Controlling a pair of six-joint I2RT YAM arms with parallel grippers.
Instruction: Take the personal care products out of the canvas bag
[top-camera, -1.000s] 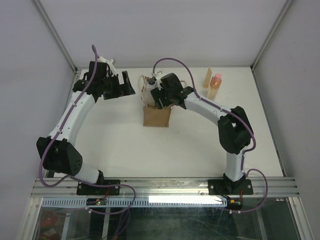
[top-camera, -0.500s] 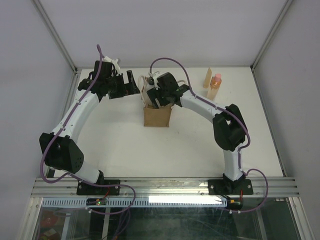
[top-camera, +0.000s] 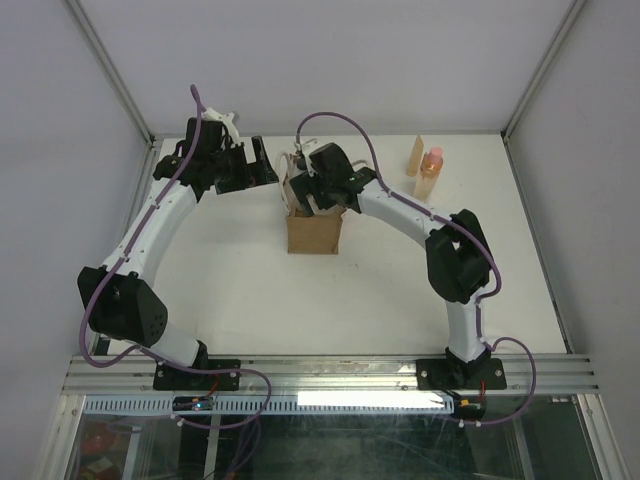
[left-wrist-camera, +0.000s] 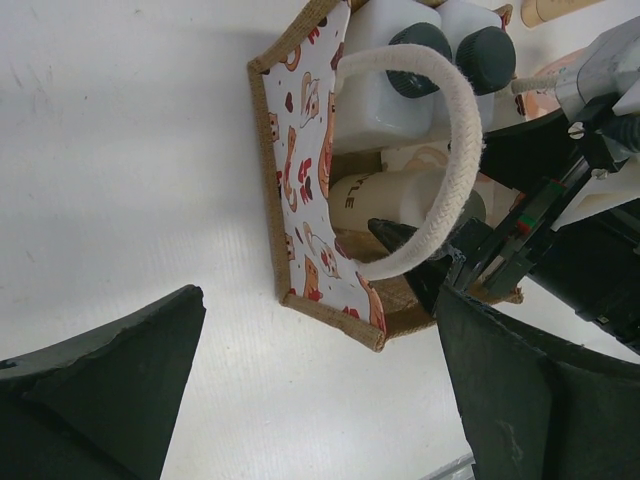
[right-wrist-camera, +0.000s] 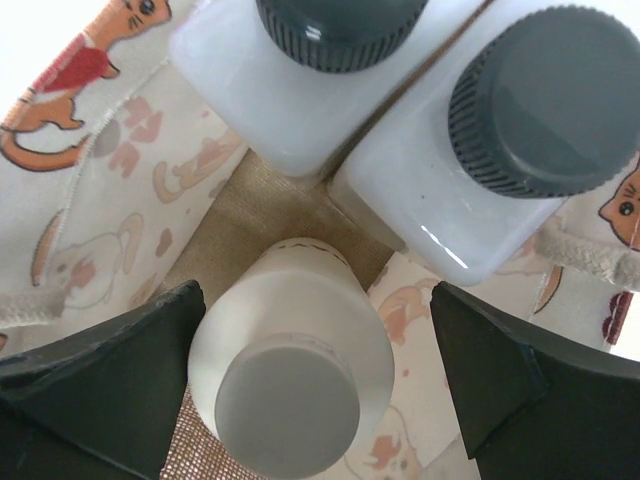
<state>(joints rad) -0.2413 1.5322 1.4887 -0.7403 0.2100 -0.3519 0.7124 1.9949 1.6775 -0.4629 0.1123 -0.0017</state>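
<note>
Three bottles in canvas bag (top-camera: 313, 235), mid bench (top-camera: 240, 280): two dark-capped white bottles (right-wrist-camera: 470, 180), one cream bottle (right-wrist-camera: 290, 370). My right hand (right-wrist-camera: 318, 290) down in bag mouth, spread wide, finger each side of cream bottle, gripping nothing. I think: lined up to pinch it. Left hand (top-camera: 262, 165) wide too, holding nothing, just beside bag, maybe to steady it. Tan tube (top-camera: 415, 155), pink bottle (top-camera: 431, 172) already out, standing far right.

we see a white tabletop (top-camera: 230, 280) (faintly scuffed in places), pale grey walls (top-camera: 300, 60) around it, and a metal rail (top-camera: 330, 372) along its near edge.
</note>
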